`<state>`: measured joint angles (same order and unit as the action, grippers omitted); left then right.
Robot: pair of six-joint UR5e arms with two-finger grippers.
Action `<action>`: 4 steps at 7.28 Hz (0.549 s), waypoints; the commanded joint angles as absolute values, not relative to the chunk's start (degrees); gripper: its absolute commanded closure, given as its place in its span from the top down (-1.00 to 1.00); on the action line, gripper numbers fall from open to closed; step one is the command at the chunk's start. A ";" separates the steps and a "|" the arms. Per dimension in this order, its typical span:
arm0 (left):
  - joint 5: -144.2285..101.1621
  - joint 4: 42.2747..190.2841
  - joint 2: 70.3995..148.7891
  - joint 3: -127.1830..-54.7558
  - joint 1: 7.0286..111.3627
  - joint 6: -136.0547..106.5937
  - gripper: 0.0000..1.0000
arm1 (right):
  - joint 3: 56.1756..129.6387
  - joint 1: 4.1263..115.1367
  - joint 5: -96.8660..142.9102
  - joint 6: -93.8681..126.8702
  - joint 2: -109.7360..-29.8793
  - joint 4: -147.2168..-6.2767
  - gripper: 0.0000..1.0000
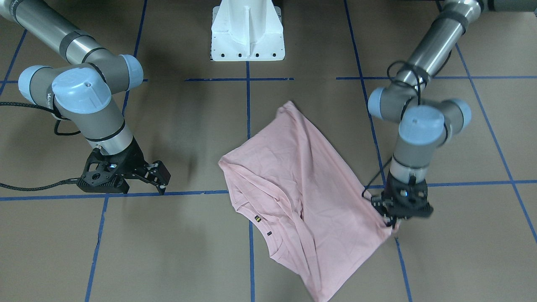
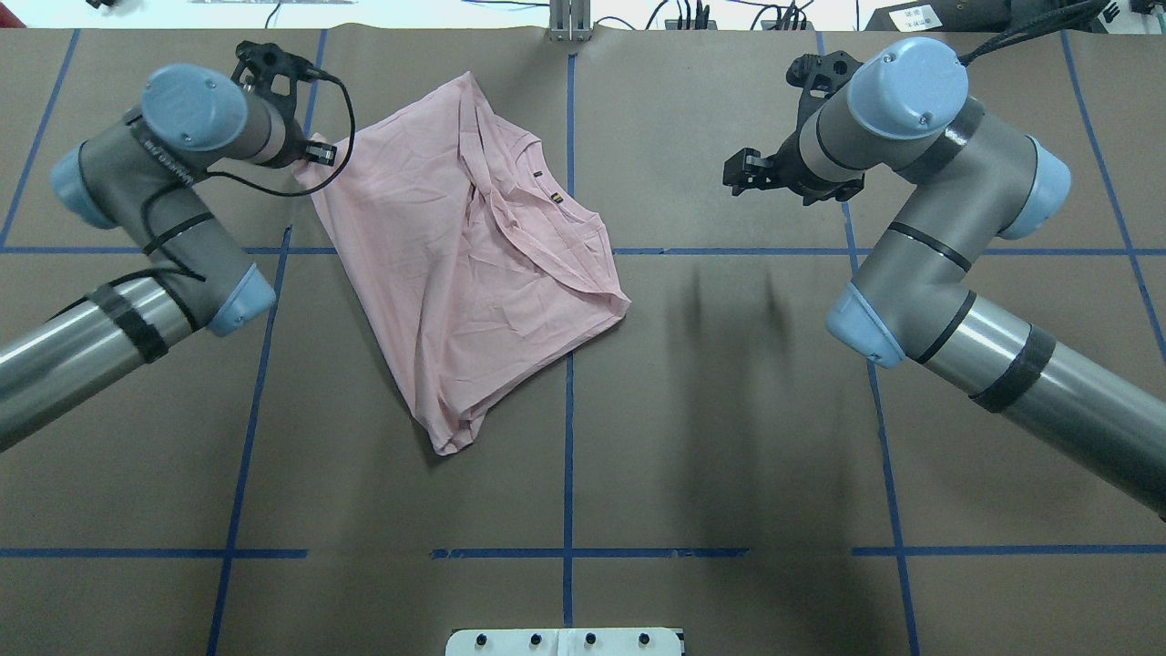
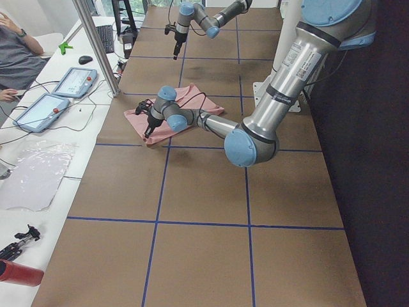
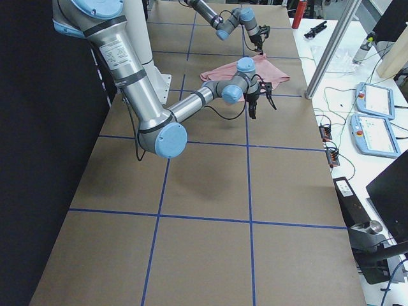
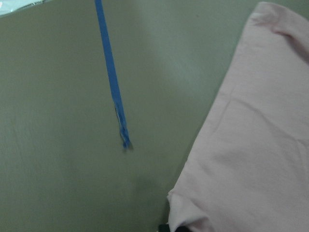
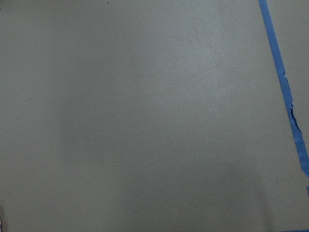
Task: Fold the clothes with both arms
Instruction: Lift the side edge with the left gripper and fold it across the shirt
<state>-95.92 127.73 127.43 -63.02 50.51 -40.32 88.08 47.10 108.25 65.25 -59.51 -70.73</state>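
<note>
Pink T-shirt, clamped at one corner in the left arm's jaws, may bunch if pulled alone; right arm's jaws stand apart.

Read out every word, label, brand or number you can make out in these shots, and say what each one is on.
No text is legible.
Printing on the left arm: blurred, unreadable.
Printing on the right arm: blurred, unreadable.
Two small black tags by the neckline of the T-shirt: too small to read.
White label at the overhead view's top right: too small to read.
</note>
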 commanded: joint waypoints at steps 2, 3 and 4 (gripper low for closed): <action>-90.79 135.59 134.84 -47.64 53.43 -36.05 -0.38 | 88.50 47.02 108.46 65.83 -59.15 -70.66 1.00; -91.05 139.79 132.13 -48.68 53.44 -35.86 0.99 | 88.33 46.76 108.28 66.27 -58.72 -70.66 1.00; -96.36 140.36 131.66 -50.34 55.09 -35.34 1.00 | 88.33 46.15 108.28 69.14 -58.45 -70.49 0.99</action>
<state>-92.33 138.15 132.93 -49.01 53.70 -36.04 88.35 46.72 108.33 66.68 -58.82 -70.63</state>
